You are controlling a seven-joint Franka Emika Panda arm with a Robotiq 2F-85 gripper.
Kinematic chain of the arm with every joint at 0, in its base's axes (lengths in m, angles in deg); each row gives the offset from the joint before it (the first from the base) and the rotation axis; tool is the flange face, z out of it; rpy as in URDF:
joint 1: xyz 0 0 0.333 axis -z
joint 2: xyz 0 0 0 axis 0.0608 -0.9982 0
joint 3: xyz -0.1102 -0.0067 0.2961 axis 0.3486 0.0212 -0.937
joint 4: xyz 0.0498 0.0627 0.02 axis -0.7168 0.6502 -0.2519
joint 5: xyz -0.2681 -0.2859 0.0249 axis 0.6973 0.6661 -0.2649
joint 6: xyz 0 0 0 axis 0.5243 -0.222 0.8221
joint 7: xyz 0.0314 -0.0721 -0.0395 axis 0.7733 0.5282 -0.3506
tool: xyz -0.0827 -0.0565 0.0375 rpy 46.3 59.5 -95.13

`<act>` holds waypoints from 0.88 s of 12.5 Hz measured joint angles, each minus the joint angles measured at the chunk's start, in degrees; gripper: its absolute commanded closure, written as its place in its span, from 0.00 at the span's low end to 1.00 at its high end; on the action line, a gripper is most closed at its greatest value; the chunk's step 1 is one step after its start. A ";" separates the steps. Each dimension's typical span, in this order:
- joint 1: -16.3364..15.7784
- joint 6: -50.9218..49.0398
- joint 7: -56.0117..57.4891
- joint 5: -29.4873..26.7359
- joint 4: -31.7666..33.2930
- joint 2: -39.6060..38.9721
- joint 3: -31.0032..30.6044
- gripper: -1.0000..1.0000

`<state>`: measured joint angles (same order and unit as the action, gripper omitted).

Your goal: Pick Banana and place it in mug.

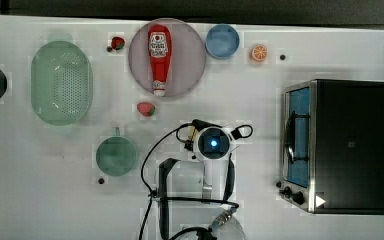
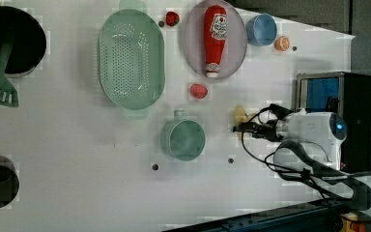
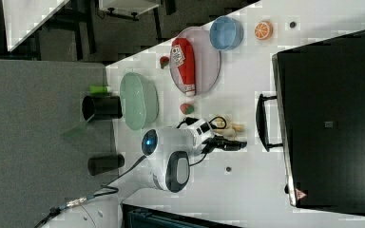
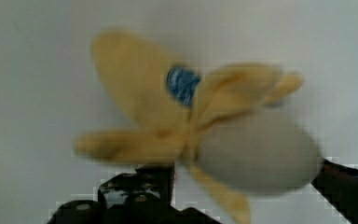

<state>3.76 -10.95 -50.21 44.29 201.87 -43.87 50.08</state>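
Close in: gripper point(image 4: 242, 186) spread wide, grasping nothing, one finger either side of the half-peeled banana point(image 4: 205, 135) on the white table point(image 2: 77, 159), lined up for a pinch. Farther off: teal mug point(image 2: 184, 140), mouth up, free to receive it.

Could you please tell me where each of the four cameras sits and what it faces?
Top view: overhead, facing the white table; arm from above.
Left view: high at a side, facing the round teal-green mug; arm, end effector.
Right view: high, opposite side; arm beside the black oven.
Wrist view: facing the small pale-yellow peeled toy banana.
Left and right views share the banana.
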 measured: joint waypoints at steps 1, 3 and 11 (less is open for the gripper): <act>-0.10 0.78 0.28 -0.58 0.45 0.13 -0.38 0.04; 0.80 1.68 0.28 -2.07 -0.11 0.73 -1.48 0.28; 1.67 1.12 0.42 -0.57 -0.45 3.65 -1.54 0.73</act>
<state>5.42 -9.83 -49.79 43.72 201.43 -40.22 48.54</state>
